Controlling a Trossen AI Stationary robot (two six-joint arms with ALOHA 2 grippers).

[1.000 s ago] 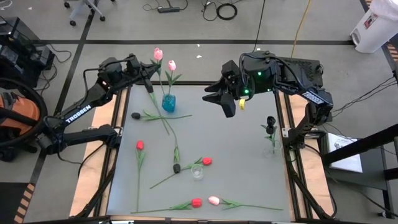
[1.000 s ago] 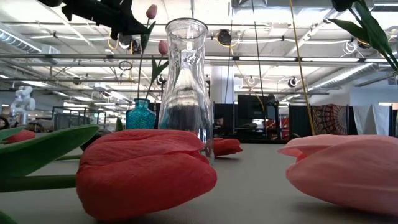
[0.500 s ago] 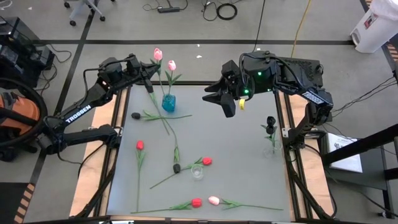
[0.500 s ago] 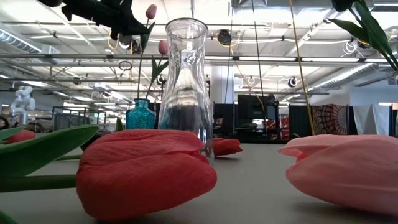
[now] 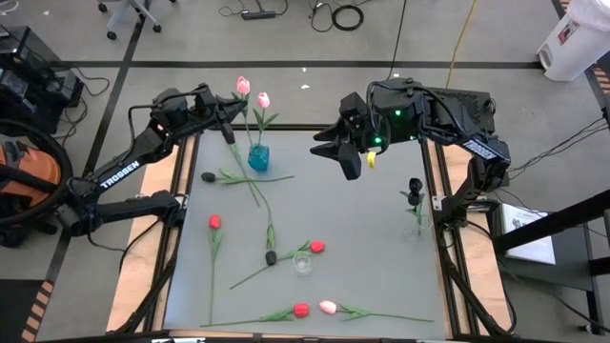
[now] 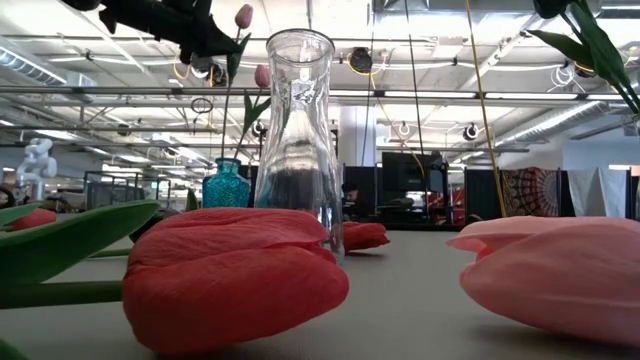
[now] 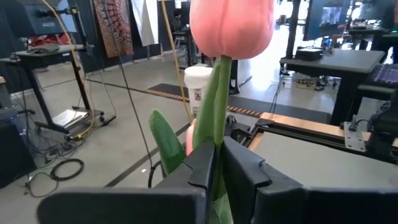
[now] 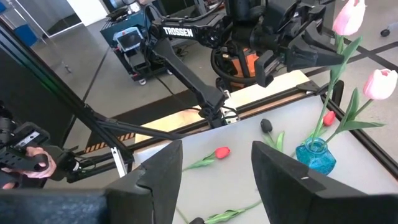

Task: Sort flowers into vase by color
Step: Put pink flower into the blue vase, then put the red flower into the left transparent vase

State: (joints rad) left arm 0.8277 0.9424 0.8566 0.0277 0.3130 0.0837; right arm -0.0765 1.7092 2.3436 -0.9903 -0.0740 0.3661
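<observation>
High view: left gripper (image 5: 232,131) sits on the stem of a pink tulip (image 5: 242,84) whose foot already stands in the blue vase (image 5: 258,157) just below the gripper, beside a second pink tulip (image 5: 263,99); step in hand looks like letting go after placing. Right gripper (image 5: 345,157) hangs over the tabletop (image 5: 372,248) holding nothing, its fingers partly open. Reds, blacks and one pink lie loose further out; a clear vase (image 5: 303,264) stands well away, and another near the right arm holds a black tulip (image 5: 416,185). Low view: clear vase up close, red tulip (image 6: 235,270) and pink one (image 6: 550,270) lying in front, blue vase behind; workshop ceiling with rails and lights beyond. Left wrist view: fingers (image 7: 202,168) narrow, stem (image 7: 216,112) between them, barely parted, contact unclear. Next move probably needs a clean opening and lift straight off without tipping the vase. Right wrist view: a person's hand (image 8: 25,163) holding a controller at the room's edge.
</observation>
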